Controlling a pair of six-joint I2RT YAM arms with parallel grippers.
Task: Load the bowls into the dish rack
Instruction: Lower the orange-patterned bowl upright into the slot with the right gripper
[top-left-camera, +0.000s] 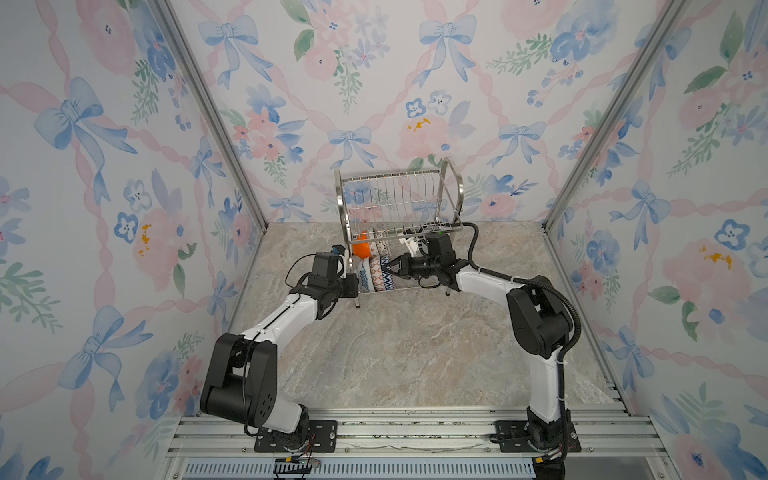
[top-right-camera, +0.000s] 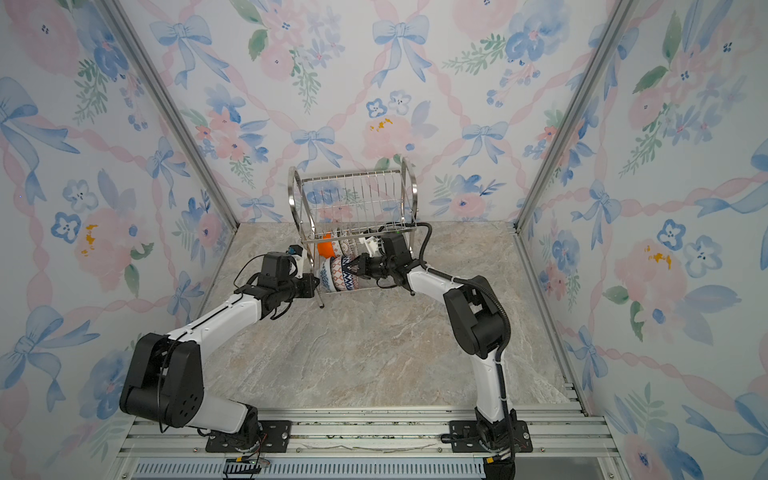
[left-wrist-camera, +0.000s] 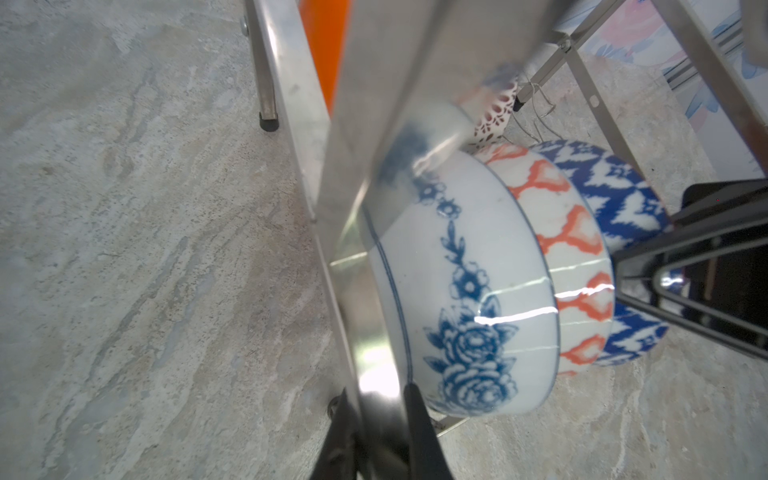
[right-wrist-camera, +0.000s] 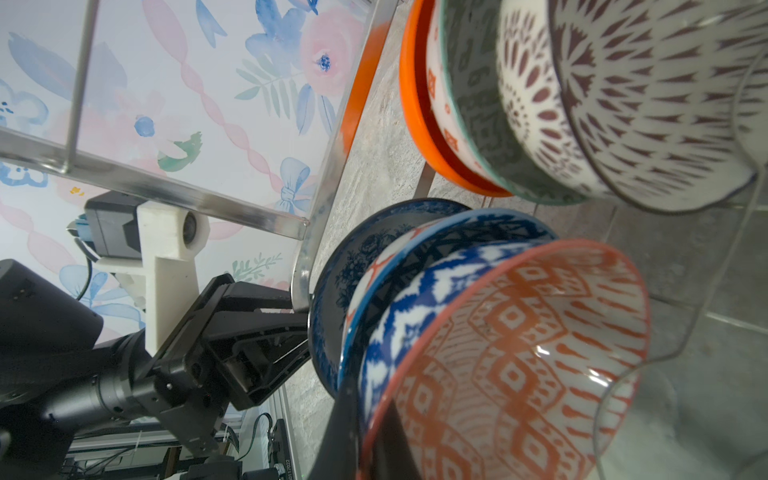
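The dish rack (top-left-camera: 399, 208) stands at the rear middle of the bench (top-left-camera: 415, 353). In its lower tier six bowls (top-right-camera: 340, 272) stand on edge in two rows of three, the back row (top-left-camera: 372, 248) behind the front row (top-left-camera: 376, 273). The left fingers (left-wrist-camera: 419, 432) pinch the rack's left side frame from outside, beside the leftmost front bowl (left-wrist-camera: 457, 291). The right fingers (right-wrist-camera: 345, 428) reach in from the right and clamp the rim of the rightmost front bowl (right-wrist-camera: 519, 353).
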